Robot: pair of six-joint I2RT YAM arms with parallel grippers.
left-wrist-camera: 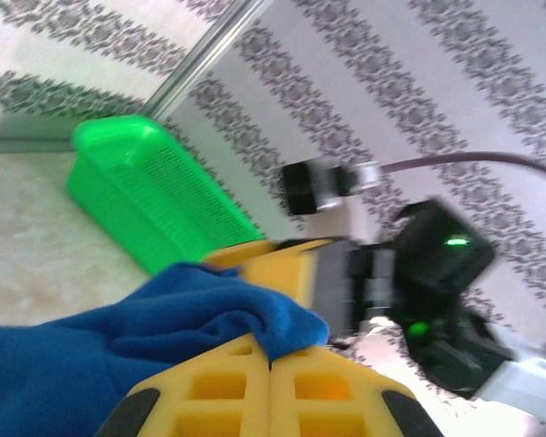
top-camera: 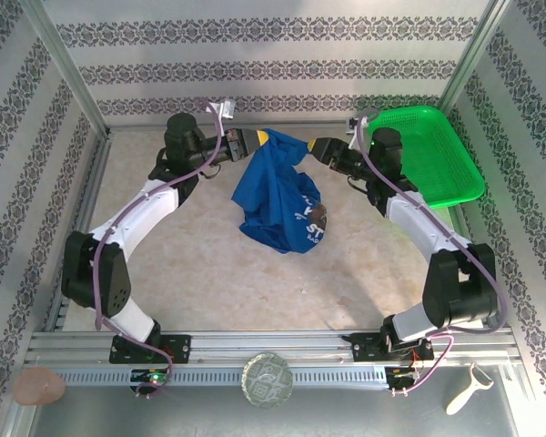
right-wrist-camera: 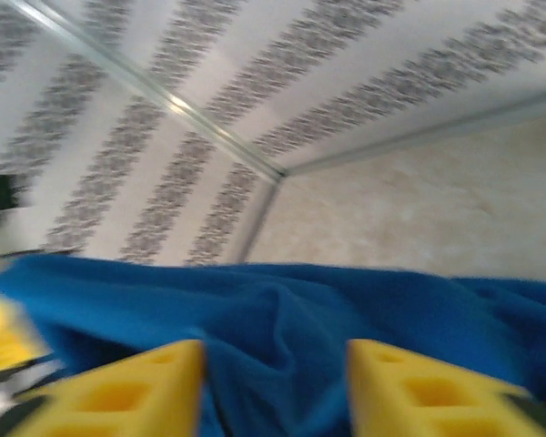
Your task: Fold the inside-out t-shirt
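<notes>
Left claw (top-camera: 257, 140): together, clamped on the top edge of the t-shirt (top-camera: 275, 205). In the left wrist view both yellow fingers (left-wrist-camera: 209, 396) sit flat against each other, with a blue fold pinched at their tips.

Right claw (top-camera: 318, 146): apart. In the right wrist view its two yellow fingers (right-wrist-camera: 132, 387) stand wide, with blue cloth running across the gap between them. That frame is blurred, so it can't be told whether the cloth touches either pad. No squeeze is visible.

The claws face each other tip to tip, close together, at the far middle of the table (top-camera: 191, 264). Both are raised above it.

The t-shirt is royal blue and bunched, not spread. Its top is held up at the left claw, the body hangs down between the two arms, and the lower part is heaped on the table toward the near side. White lettering shows on the lower right of the heap.

The green basket (top-camera: 428, 150) is in the far right corner, just beside the right arm's wrist and apart from the shirt.

A white peeler (top-camera: 467, 391) lies on the near metal rail at the right end.
</notes>
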